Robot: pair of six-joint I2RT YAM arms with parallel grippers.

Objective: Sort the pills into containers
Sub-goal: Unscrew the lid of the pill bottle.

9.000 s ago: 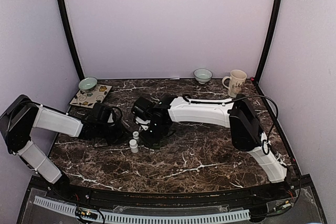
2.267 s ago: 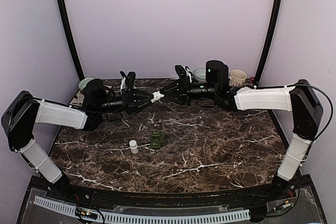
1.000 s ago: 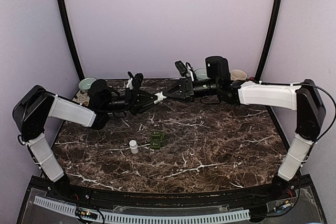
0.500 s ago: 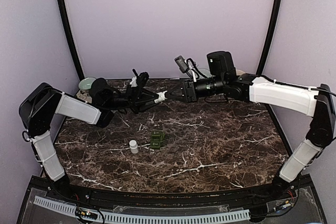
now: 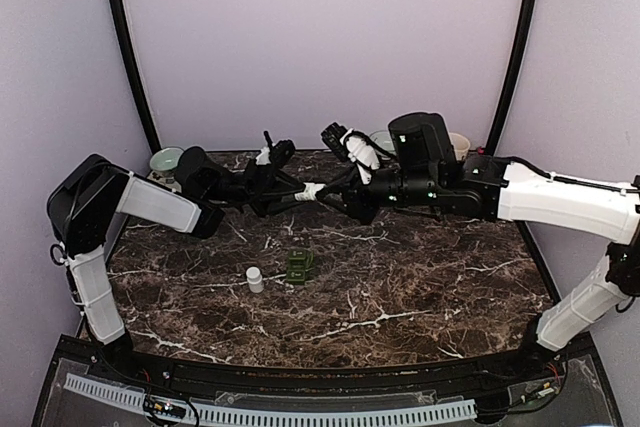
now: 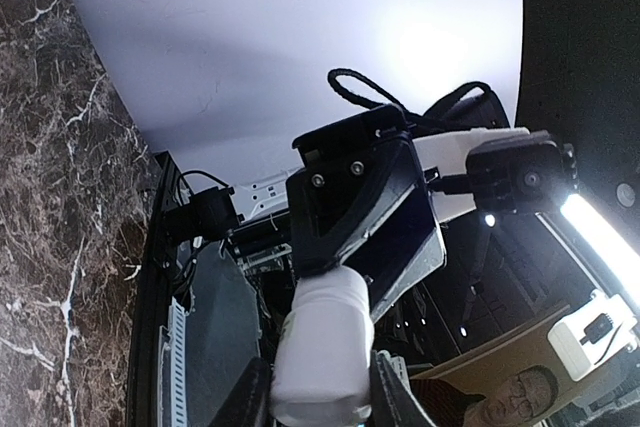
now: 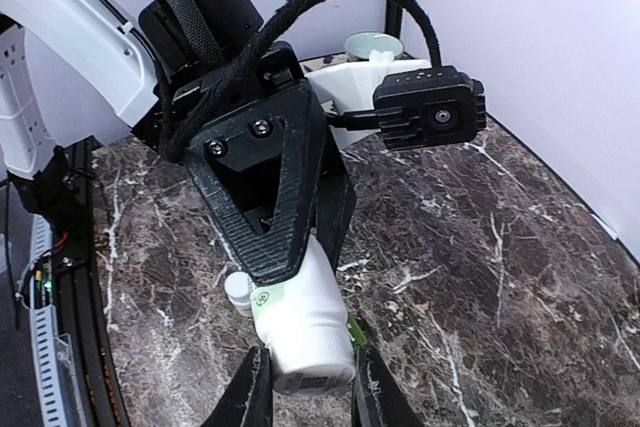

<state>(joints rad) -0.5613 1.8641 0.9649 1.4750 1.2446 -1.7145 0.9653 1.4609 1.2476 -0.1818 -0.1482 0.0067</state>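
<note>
**Both grippers clamped on one bottle, high behind the green box**

Nearest the arm bases, a standing bottle [image 5: 255, 279], small and white with its cap on, sits upright on the dark marble table [image 5: 420, 277]. It is just beside the green box [image 5: 300, 265], on the box's left and a touch nearer, and the two do not touch. The box lies flat on the table, about midway between the two arms. Its compartments are too small to count from above.

Beyond the box, in the air over the table, a second white bottle, the raised bottle [image 5: 312, 191], lies roughly level, end to end between the two arms. The left gripper [image 6: 320, 397] reaches in from the box's left and is closed on one end, a finger pressed on each side. The right gripper [image 7: 305, 387] reaches in from the box's right and is closed on the other end in the same way. Neither pincer shows any gap around the bottle, and which end carries the cap I cannot tell.

From the right wrist, the standing bottle and a sliver of the green box show on the table beneath the raised bottle.

Farthest from the box, along the table's back edge, a pale green bowl [image 5: 167, 159] stands far back on the box's left. A second bowl [image 5: 382, 137] and a cream mug [image 5: 459, 145] stand far back on its right, both partly hidden by the right arm.
</note>
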